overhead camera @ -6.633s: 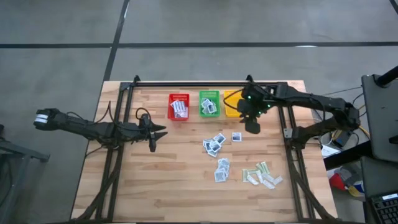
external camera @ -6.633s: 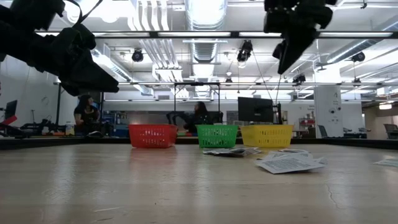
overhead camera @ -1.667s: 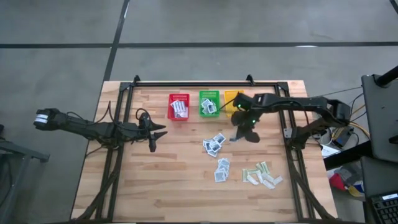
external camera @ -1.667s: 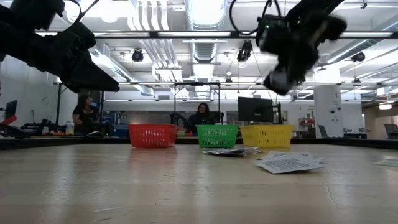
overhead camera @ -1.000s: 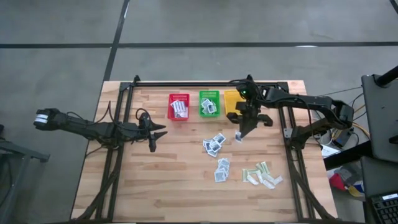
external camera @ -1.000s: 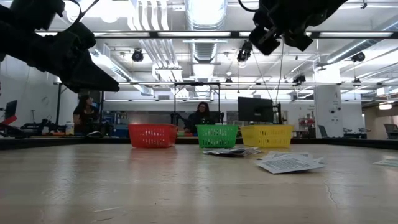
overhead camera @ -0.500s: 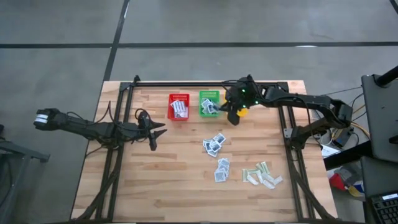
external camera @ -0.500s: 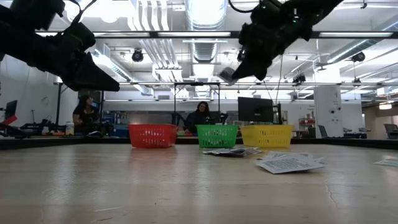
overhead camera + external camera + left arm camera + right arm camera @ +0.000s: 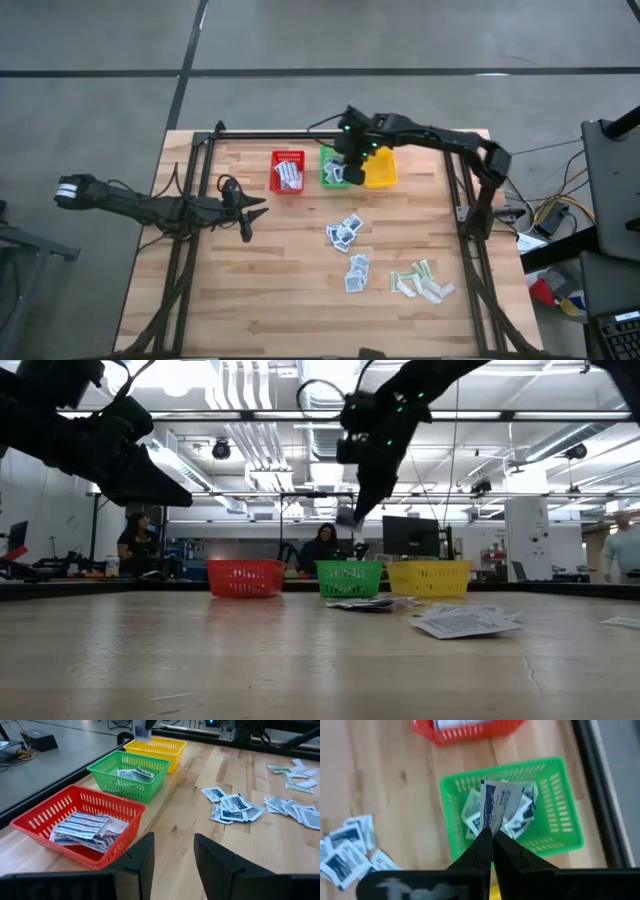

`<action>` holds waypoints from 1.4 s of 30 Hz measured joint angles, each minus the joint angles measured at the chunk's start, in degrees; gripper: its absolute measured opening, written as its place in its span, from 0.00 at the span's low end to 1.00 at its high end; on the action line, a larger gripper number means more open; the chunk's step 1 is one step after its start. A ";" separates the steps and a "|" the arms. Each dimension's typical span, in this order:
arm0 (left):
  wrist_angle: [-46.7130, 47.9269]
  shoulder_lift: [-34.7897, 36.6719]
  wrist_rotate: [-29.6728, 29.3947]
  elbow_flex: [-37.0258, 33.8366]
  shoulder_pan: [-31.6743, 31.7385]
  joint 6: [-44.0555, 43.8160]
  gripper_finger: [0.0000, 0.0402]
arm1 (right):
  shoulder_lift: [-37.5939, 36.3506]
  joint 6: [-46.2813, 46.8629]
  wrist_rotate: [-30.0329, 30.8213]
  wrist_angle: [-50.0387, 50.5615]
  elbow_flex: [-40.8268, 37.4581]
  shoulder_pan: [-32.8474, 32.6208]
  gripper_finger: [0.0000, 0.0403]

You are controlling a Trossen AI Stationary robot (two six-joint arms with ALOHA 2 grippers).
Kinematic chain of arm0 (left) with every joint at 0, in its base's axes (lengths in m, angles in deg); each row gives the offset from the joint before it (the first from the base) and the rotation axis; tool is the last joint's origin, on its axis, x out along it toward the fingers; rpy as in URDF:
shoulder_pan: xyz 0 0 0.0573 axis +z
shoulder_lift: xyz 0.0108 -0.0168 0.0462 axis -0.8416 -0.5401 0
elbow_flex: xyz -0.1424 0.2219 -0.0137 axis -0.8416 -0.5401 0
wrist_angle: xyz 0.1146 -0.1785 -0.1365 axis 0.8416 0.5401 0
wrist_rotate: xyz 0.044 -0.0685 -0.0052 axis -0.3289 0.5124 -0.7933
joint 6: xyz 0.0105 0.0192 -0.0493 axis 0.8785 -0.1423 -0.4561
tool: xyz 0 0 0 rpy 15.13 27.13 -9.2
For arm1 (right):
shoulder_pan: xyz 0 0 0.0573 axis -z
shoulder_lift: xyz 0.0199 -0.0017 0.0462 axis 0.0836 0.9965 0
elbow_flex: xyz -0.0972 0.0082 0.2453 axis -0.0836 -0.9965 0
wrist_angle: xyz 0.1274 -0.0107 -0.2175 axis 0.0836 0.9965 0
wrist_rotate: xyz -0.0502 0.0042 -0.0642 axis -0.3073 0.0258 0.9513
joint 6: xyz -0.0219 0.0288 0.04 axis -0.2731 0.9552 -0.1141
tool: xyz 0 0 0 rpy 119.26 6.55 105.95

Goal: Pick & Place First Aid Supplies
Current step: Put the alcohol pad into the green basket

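Above the green basket, near the top centre of the overhead picture, my right tool hangs with its two fingers pinched together on one small square white-and-blue packet. Seen from that arm's wrist, the packet stands up from the fingertips directly over the basket, which already has several like packets lying in it. From table height the same tool shows high in the middle of the frame, clear above the basket's rim.

To the left of the green basket sits a red basket with oblong white packets striped in blue; to its right, a small gap away, sits a yellow basket.

On the bare wooden table, below the baskets in the overhead picture, lie two loose clusters of square white-blue packets, and lower right a scatter of pale green-beige strips.

My left tool waits at the middle left of the overhead picture, above the table and well apart from the supplies, its fingers spread and gripping nothing.
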 joint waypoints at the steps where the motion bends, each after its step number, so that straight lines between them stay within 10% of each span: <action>1: -0.01 -0.01 0.00 0.00 0.00 0.00 0.33 | 1.54 -0.22 -0.01 1.15 1.36 0.17 0.02; 21: 0.00 -0.01 0.00 0.00 0.00 1.01 0.33 | 22.33 -4.66 -0.23 17.47 24.31 0.89 0.03; 42: 0.01 0.00 0.00 0.00 -0.02 2.41 0.33 | 24.35 -6.36 -0.07 27.44 35.39 1.95 0.34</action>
